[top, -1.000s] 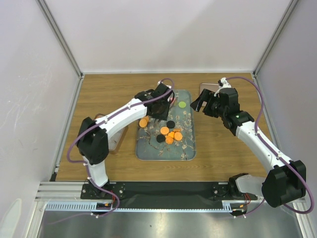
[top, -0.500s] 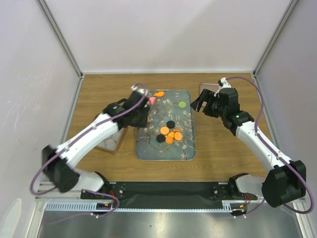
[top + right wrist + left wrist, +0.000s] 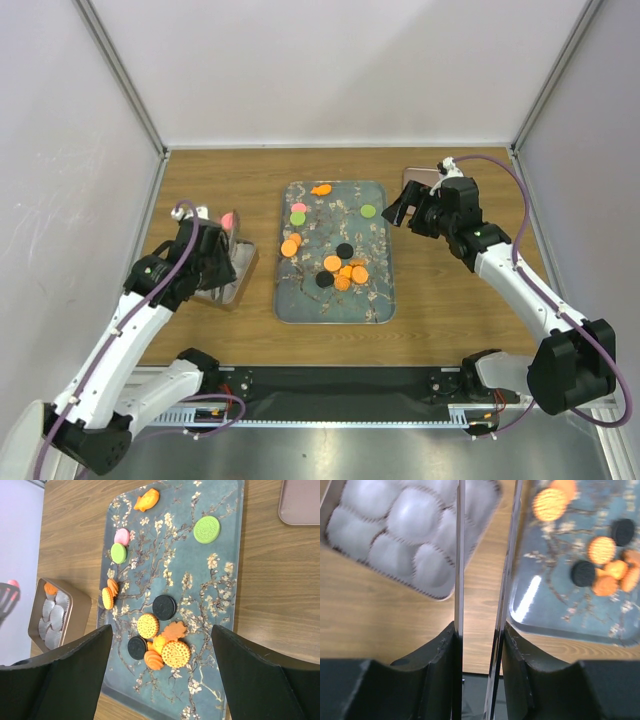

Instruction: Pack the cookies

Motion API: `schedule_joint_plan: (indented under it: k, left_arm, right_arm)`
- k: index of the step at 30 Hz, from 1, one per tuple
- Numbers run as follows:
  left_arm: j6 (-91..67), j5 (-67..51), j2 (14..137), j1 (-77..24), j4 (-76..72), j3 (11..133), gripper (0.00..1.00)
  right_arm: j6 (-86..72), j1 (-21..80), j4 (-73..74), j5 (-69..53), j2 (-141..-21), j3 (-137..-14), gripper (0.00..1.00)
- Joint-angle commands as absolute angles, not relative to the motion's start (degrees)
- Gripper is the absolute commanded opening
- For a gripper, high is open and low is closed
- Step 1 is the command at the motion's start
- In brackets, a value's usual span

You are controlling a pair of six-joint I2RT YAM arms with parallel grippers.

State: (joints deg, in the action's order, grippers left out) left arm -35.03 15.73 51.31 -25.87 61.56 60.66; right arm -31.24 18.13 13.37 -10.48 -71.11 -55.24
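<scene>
Several cookies lie on the floral tray (image 3: 340,305) (image 3: 200,595): an orange and black cluster (image 3: 345,272) (image 3: 165,647), two green ones (image 3: 369,211) (image 3: 206,529), a pink one (image 3: 298,208) and a fish-shaped orange one (image 3: 321,189). My left gripper (image 3: 222,225) hangs over the far end of the tin box (image 3: 228,272) (image 3: 410,530), its long metal blades (image 3: 458,555) shut on a pink cookie (image 3: 227,219) (image 3: 13,583); the blade tips are cut off in the left wrist view. My right gripper (image 3: 410,210) (image 3: 161,635) hovers open above the tray's right side.
The box holds white paper cups and one orange cookie (image 3: 50,588). A pinkish lid (image 3: 420,178) (image 3: 300,502) lies on the table behind the right gripper. White walls enclose the table on three sides.
My left arm has swung left from the tray to the tin box, carrying the pink cookie with it. The right arm has not moved.
</scene>
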Motion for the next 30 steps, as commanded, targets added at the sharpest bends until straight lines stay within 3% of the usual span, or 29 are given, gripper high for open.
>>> schedule_joint_plan:
  k: [1,30]
  left_arm:
    - [-36.91,13.28,49.66,-21.98,61.53,58.28,0.41]
    - [-32.08,0.62,53.88,-4.75,52.12,49.04,0.41]
  right_arm:
    - [-31.11,18.02,11.43,-11.78,-70.84,-55.90,0.87]
    - [-31.38,18.19,11.16,-12.22,-70.66,-55.81,0.87]
